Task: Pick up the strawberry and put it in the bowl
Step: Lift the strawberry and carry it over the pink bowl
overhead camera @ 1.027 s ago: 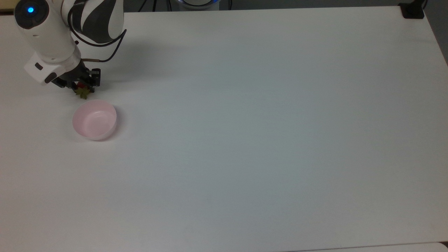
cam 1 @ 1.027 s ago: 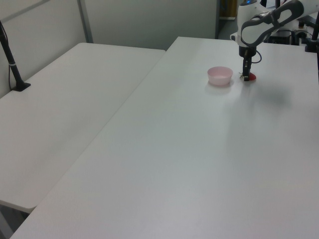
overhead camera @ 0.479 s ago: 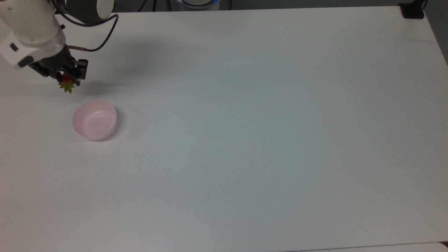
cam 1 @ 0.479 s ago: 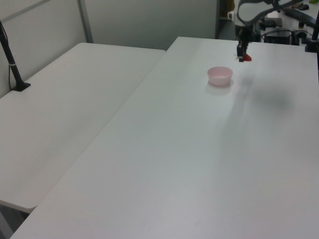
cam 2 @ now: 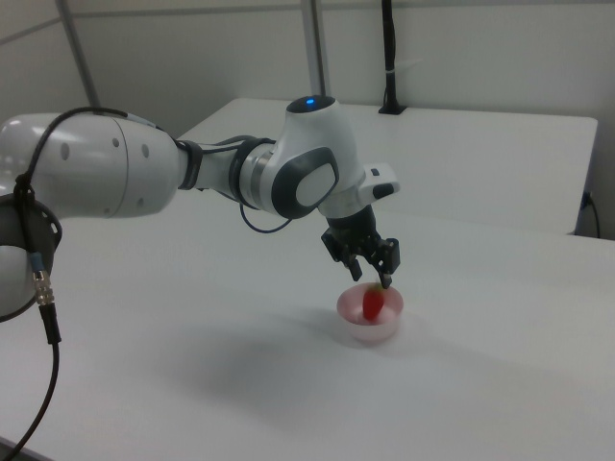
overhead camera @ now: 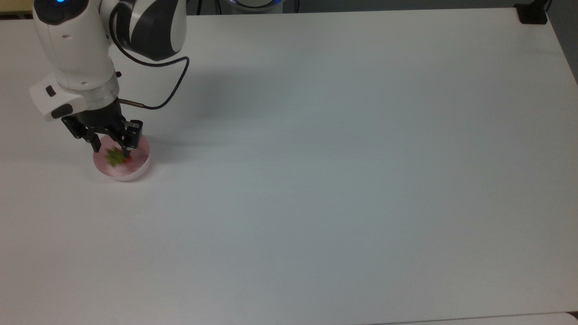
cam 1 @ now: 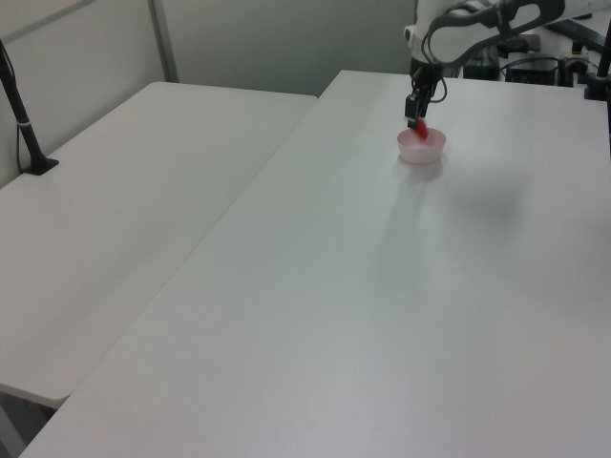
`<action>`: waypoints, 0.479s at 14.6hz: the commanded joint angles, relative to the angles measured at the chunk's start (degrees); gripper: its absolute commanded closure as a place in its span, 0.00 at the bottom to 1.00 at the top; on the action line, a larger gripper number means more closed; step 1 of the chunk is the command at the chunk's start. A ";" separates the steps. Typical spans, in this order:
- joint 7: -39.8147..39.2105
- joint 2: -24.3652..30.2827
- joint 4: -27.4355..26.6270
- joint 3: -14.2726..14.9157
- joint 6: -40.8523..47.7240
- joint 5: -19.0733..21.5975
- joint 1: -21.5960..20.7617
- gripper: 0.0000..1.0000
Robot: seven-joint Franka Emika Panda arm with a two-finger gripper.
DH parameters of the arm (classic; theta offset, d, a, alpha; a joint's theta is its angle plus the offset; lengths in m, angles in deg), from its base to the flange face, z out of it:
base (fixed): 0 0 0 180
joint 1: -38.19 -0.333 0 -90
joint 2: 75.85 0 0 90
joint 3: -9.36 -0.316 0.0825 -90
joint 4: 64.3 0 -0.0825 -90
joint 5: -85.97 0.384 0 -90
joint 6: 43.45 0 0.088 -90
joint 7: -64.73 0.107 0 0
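I'm seeing the end effector [overhead camera: 110, 143] hanging directly above the bowl [overhead camera: 135, 169], fingers pointing down. The fingers [overhead camera: 132, 139] are standing spread apart, released, gripping nothing. The strawberry [overhead camera: 118, 157] is sitting within the bowl's outline in the top view, green cap facing up, slightly blurred, just below the fingertips. In the right view the strawberry [cam 2: 372, 303] is showing as a red upright shape inside the bowl [cam 2: 370, 329], with one dark finger [cam 2: 384, 261] just above it; I can't tell whether it's already resting on the bowl's bottom or whether it's touching that finger. In the left view the end effector [cam 1: 416, 103] is hovering over the bowl [cam 1: 422, 148], and a red bit of strawberry [cam 1: 418, 124] is showing at the fingertips, above the rim.

The bowl is standing on the white desk [overhead camera: 343, 180], near the top view's left edge, well apart from everything else. The arm [overhead camera: 74, 49] is reaching in from the top view's upper left corner, with a black cable [overhead camera: 167, 97] looping off the wrist. A second white desk [cam 1: 124, 210] is adjoining on the left view's left, with a black post [cam 1: 21, 119] clamped to it.
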 commanded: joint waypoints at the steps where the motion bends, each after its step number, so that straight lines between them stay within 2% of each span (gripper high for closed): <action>1: 1.83 1.03 0.84 0.53 1.22 0.19 -1.88 0.00; 5: 8.07 7.09 0.93 0.80 11.84 -0.34 -10.30 0.00; 7: 12.28 12.09 0.93 1.32 21.04 -1.21 -17.23 0.00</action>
